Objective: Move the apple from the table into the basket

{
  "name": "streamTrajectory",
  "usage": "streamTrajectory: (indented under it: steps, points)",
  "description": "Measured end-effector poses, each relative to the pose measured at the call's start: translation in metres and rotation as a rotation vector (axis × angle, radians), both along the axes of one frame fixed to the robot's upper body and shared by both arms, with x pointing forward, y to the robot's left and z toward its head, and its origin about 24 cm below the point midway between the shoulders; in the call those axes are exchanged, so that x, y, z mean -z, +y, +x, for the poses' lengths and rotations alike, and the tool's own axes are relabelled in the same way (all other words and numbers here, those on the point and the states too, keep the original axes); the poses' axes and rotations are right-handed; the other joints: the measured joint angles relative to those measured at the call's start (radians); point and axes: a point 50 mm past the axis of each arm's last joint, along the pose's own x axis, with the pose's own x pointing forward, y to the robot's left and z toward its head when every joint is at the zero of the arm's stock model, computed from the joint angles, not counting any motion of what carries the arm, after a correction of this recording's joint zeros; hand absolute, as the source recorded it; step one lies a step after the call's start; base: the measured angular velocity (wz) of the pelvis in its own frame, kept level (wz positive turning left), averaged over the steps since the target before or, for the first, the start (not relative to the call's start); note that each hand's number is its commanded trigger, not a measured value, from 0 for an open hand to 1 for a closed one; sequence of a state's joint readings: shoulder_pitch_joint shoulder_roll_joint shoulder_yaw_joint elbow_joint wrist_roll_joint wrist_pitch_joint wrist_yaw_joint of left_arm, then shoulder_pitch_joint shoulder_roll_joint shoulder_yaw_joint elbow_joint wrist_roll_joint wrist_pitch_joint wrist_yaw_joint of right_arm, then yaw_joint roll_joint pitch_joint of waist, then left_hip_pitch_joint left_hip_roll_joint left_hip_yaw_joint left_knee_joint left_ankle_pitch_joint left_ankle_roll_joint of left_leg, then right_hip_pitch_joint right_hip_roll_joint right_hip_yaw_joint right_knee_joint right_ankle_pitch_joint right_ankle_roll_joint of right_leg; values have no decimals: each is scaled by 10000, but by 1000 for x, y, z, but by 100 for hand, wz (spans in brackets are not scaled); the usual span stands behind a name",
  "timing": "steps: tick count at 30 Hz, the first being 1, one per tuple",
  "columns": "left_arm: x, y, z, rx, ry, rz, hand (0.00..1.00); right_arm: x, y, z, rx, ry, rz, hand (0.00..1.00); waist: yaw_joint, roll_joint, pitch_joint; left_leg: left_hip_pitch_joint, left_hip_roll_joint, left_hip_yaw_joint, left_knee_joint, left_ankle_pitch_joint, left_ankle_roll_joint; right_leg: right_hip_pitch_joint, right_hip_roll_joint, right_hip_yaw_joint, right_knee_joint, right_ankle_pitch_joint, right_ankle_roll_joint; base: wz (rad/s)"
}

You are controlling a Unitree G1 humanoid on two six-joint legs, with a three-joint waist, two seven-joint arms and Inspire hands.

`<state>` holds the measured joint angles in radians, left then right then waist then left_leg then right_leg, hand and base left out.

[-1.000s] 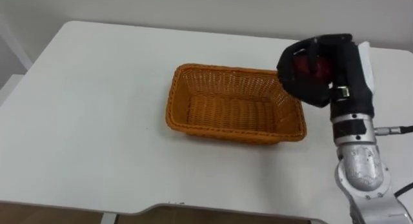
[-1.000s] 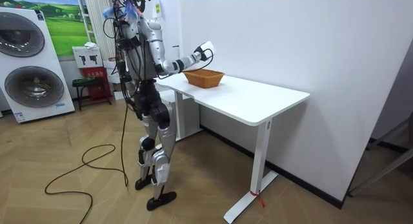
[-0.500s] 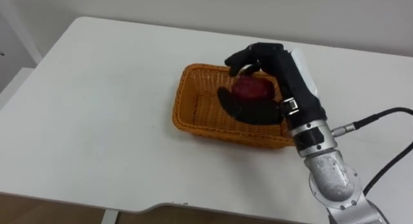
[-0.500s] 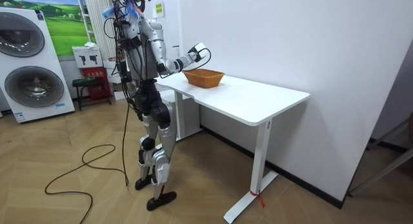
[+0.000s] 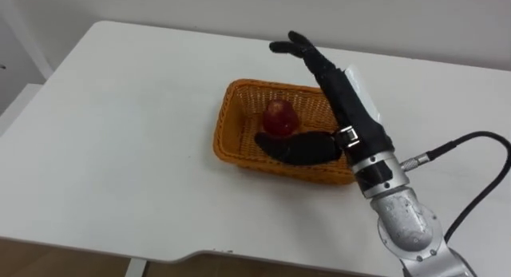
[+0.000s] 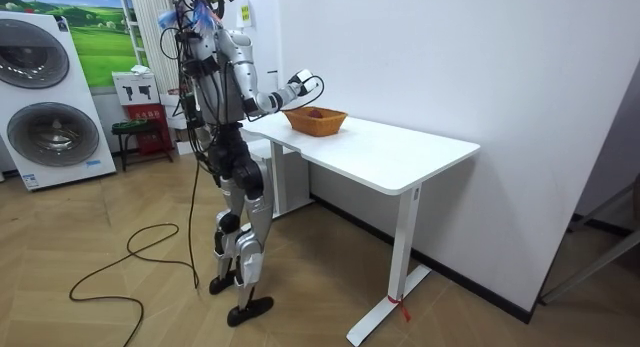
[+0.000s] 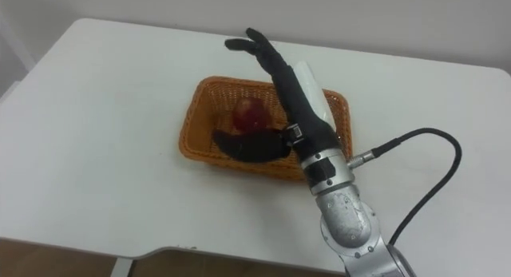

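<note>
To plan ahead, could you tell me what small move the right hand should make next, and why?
Probably lift the right hand up and back, clear of the basket: the apple already rests inside it, and the hand is open above it, holding nothing.

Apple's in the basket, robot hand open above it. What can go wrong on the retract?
1. The right robot hand has its thumb low in the basket; pulling back may hook the near rim and drag it.
2. The apple sits right beside that thumb; a sideways retract may knock it.
</note>
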<state>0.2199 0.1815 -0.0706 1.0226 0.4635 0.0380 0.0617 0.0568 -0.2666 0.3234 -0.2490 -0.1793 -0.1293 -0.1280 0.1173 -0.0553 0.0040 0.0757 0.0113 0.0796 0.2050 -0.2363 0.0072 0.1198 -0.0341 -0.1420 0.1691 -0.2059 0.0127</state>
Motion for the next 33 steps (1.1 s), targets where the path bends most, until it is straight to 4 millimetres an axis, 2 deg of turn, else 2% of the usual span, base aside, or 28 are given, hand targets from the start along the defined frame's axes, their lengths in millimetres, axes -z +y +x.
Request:
streamTrajectory:
  steps: [5,10,15,17,18,20,21,23,25,28,31,33]
  points:
    - [0,-1,0,133,21,-20,0,0,-1,0,84,28,189,0,-7,99,45,60,0,0,-2,0,0,62,-1,-53,-2,0,0,0]
    - [1,-1,-3,87,106,-22,0,-1,-4,1,461,-120,258,0,-64,80,24,61,-2,-27,-1,0,0,88,-2,-89,-7,0,0,0]
    - [2,0,-15,-165,417,35,0,-8,-33,7,1970,-572,464,0,-284,8,-15,217,-9,-29,-10,0,0,199,-16,-149,-24,0,1,0]
    - [2,4,-22,-520,499,180,0,-18,-56,9,3282,-1182,926,0,-505,-38,-30,208,-8,-37,-4,0,0,225,-11,-155,-16,0,1,0]
    - [2,5,-23,-602,491,204,0,-20,-63,9,3684,-1402,1040,0,-548,-44,-34,205,-8,-32,-4,0,0,216,-11,-148,-5,0,1,-5]
    - [0,12,-29,-1170,378,319,0,-34,-92,5,5444,-2404,1310,0,-683,-80,-51,208,-6,32,-7,0,0,148,-12,-90,-3,0,2,-8]
    - [0,13,-30,-1309,338,364,0,-37,-100,4,5955,-2672,1380,0,-730,-83,-52,205,-7,28,-6,0,0,152,-12,-92,-2,0,2,0]
    - [-2,19,-37,-1751,300,634,0,-46,-132,-6,8029,-3759,1815,0,-877,-97,-64,221,-10,25,-9,0,1,208,-13,-109,0,0,3,0]
    - [-3,21,-42,-1972,330,717,0,-48,-155,-14,9490,-4211,2159,0,-1090,-118,-80,227,-6,19,2,0,0,216,-9,-105,-10,0,2,0]
    - [-5,23,-49,-2074,351,817,0,-41,-186,-31,11761,-4566,2703,0,-1360,-115,-88,236,-4,27,12,0,0,209,-7,-94,-5,0,3,0]
    - [-6,26,-51,-2353,375,983,0,-13,-217,-48,13987,-3673,3132,0,-1527,-130,-93,226,11,72,35,0,1,141,-6,-59,16,0,2,-3]
    - [-6,27,-52,-2449,443,1056,0,6,-228,-60,15072,-2803,3153,0,-1643,-107,-106,195,11,86,-2,-1,1,113,-7,-48,31,0,2,-4]
